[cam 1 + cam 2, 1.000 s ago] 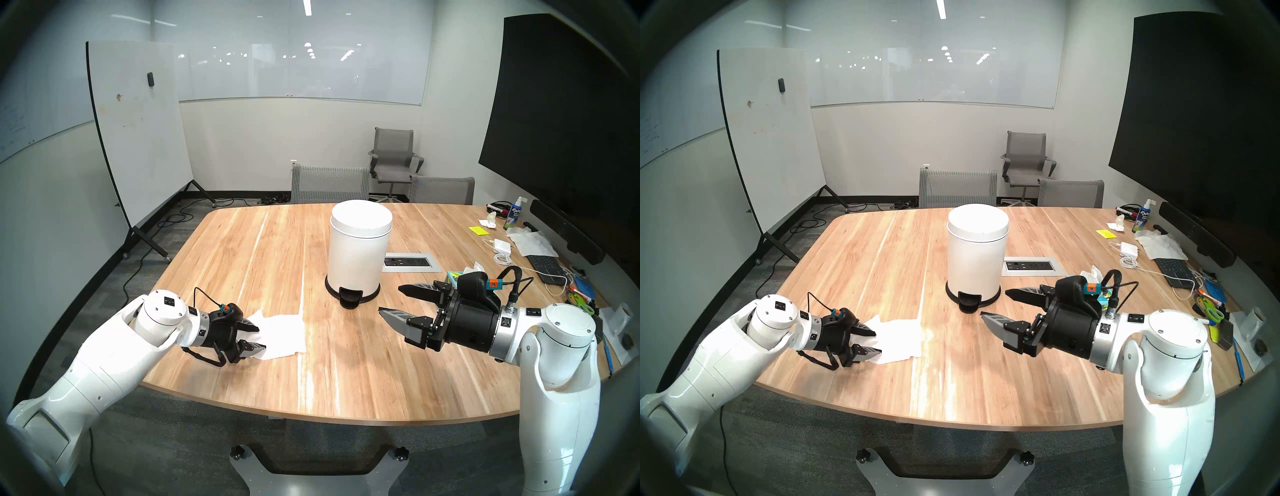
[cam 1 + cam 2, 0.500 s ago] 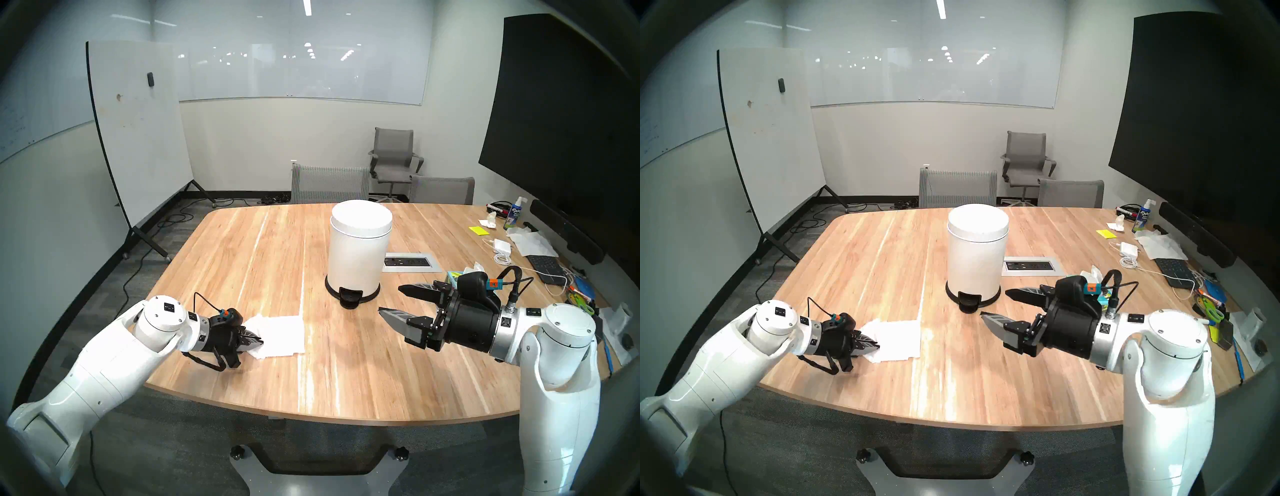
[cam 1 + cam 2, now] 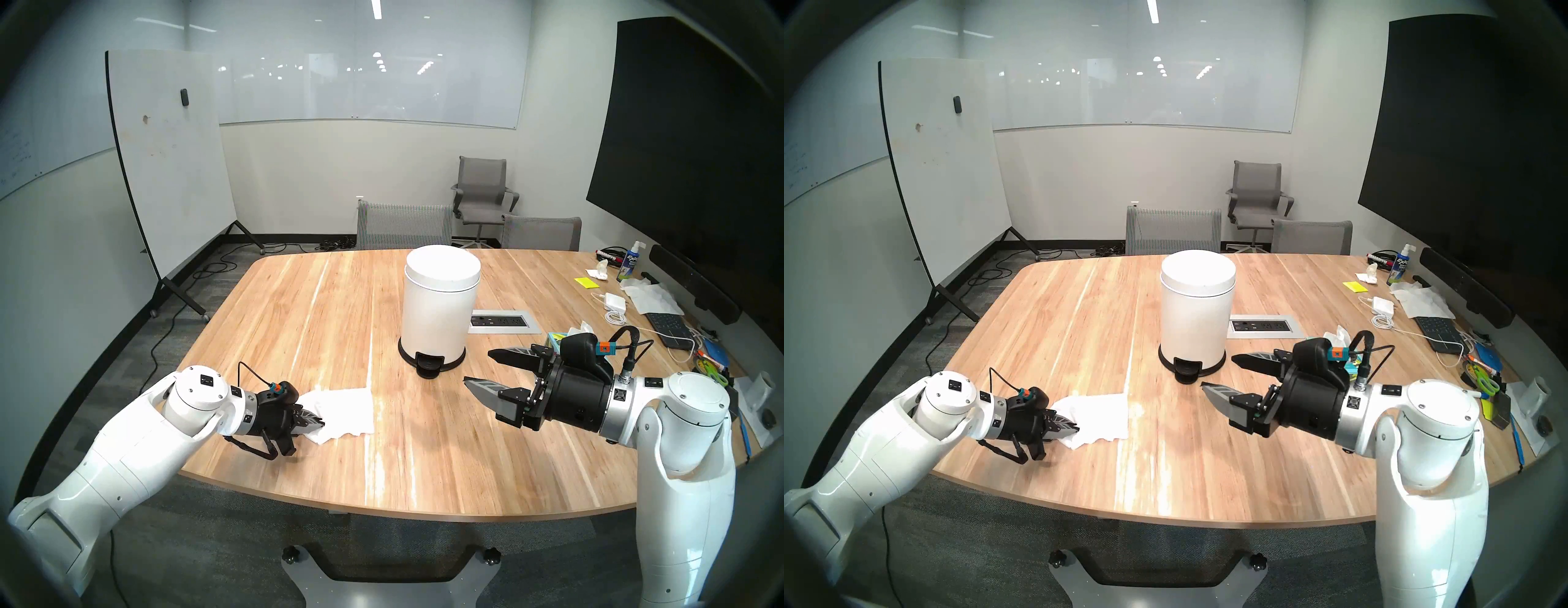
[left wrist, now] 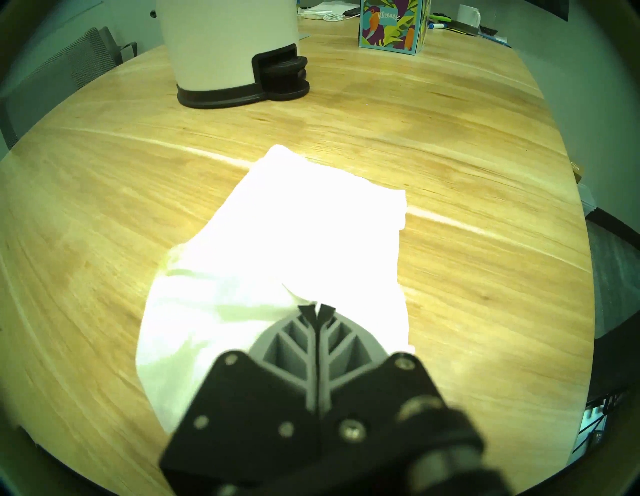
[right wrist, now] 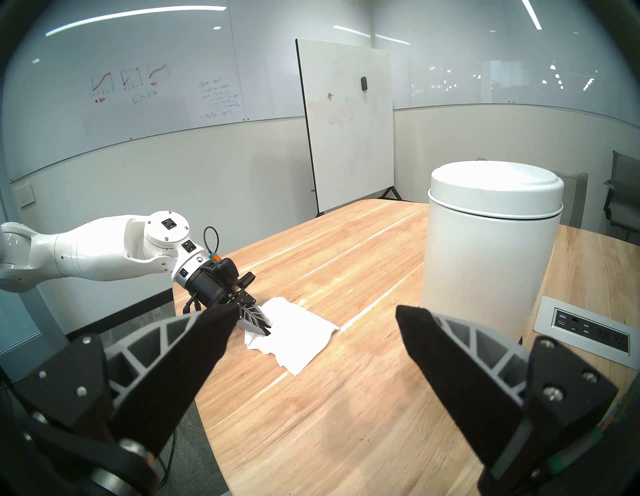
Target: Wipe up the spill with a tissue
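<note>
the left gripper (image 3: 316, 421), jaws pinched together on the near edge of the tissue (image 3: 343, 409) lying at seven o'clock on the table (image 3: 424, 467), likely grips to drag it across the spill, unseen here, while the right gripper (image 3: 481, 369) hovers with jaws apart.

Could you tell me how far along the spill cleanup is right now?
Done: a tissue lies spread on the table. In hand: the left pincer is shut on its near edge. No puddle shows, so wiping progress is unclear. Left: probably binning it in the pedal bin; the right pincer hangs open.
</note>
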{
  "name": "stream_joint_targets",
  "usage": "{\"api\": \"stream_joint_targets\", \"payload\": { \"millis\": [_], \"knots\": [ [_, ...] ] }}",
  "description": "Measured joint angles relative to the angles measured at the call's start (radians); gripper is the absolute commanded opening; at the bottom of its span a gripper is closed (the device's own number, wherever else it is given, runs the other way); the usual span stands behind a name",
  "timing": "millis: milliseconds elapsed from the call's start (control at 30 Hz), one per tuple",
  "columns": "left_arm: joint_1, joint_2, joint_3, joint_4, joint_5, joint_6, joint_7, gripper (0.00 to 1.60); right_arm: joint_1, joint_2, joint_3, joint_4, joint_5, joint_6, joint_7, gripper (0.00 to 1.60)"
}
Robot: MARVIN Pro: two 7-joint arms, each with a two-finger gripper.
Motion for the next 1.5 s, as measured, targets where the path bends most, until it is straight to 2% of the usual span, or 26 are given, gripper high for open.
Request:
{"api": "stream_joint_targets", "payload": {
  "millis": [433,600,867,1167,1500],
  "knots": [
    [-0.017,-0.079,0.044,-0.021,0.004,0.058,0.096,0.00,0.000,0.000,0.000,0.000,0.000,0.000,0.000,1.60],
    [-0.049,-0.116,0.056,0.014,0.013,0.066,0.123,0.00,0.000,0.000,0.000,0.000,0.000,0.000,0.000,1.60],
    [-0.125,-0.166,0.065,0.119,0.026,0.052,0.140,0.00,0.000,0.000,0.000,0.000,0.000,0.000,0.000,1.60],
    [-0.153,-0.154,0.046,0.180,0.028,0.015,0.113,0.00,0.000,0.000,0.000,0.000,0.000,0.000,0.000,1.60],
    [-0.126,-0.080,0.007,0.184,0.014,-0.024,0.059,0.00,0.000,0.000,0.000,0.000,0.000,0.000,0.000,1.60]
  ]
}}
